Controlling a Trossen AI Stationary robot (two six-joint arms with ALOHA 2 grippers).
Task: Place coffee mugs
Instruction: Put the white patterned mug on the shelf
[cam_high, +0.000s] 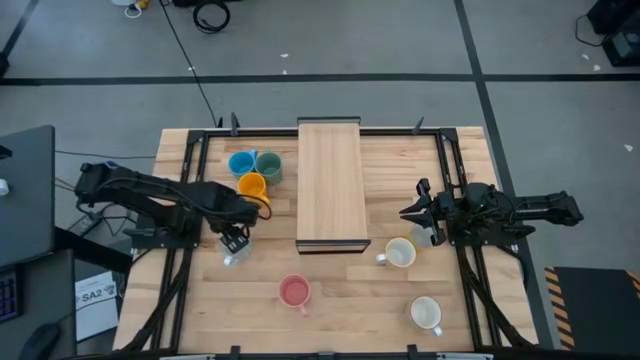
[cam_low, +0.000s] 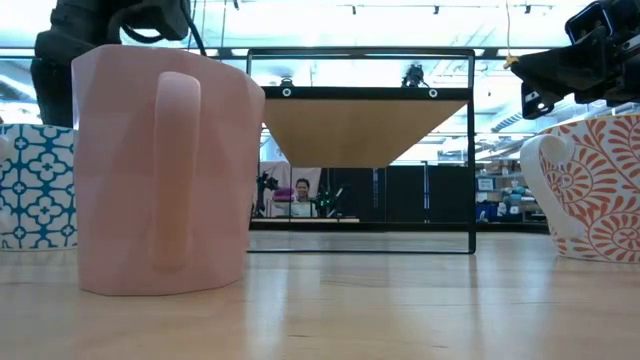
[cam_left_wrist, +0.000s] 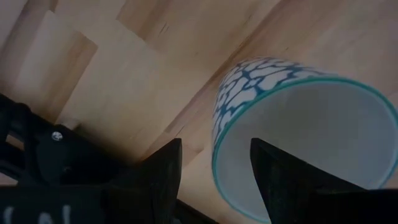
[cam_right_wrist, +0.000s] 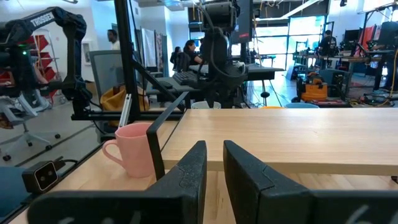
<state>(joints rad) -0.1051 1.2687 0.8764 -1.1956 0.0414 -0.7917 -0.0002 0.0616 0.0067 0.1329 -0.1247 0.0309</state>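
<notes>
**A:** Checking the left hand (cam_high: 236, 240) — where is it?

**B:** Over the tabletop (cam_high: 180, 300) on the left, near of the blue mug (cam_high: 241, 163), grey-green mug (cam_high: 268, 165) and orange mug (cam_high: 251, 186) cluster. Its fingers (cam_left_wrist: 158, 171) straddle the rim of a white mug with a teal pattern (cam_left_wrist: 292, 130): one finger outside the wall, one inside. Gap is moderate; can't tell if the pads touch the wall.

**A:** Right hand?

**B:** Right hand (cam_high: 408, 212) hangs right of the raised wooden shelf (cam_high: 329, 180), just far of the cream mug (cam_high: 400, 253). Fingers nearly together, narrow gap, holding nothing.

**A:** Other mugs?

**B:** Pink mug (cam_high: 295, 291) stands upright near centre, near of the shelf. White mug (cam_high: 427, 314) sits at near right, well apart from the cream one. Low view shows the pink mug close up, handle facing the camera, and an orange-patterned white mug (cam_low: 590, 190) at right.
</notes>
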